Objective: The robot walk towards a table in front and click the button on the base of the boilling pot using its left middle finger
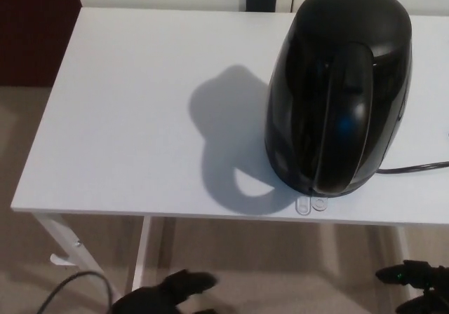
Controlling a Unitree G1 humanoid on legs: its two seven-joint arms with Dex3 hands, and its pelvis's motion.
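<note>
Head view: the black boiling pot is seen standing upright on the right part of the white counter, its handle turned toward the counter's near edge and a black cord running off to the right. At the foot of the pot, just at the near edge, 2 small clear tabs are visible; these are judged to be the base button.

The left hand is seen low at the bottom edge, below the counter and well apart from the pot; it is blurred, nothing is held, and whether its fingers are spread cannot be told. The right hand is shown only in part at the lower right corner, holding nothing, its fingers too little seen to judge.

For a clean press, the left hand should be raised to counter height, the middle finger extended alone and brought down squarely onto the tabs, so the pot is not nudged.
</note>
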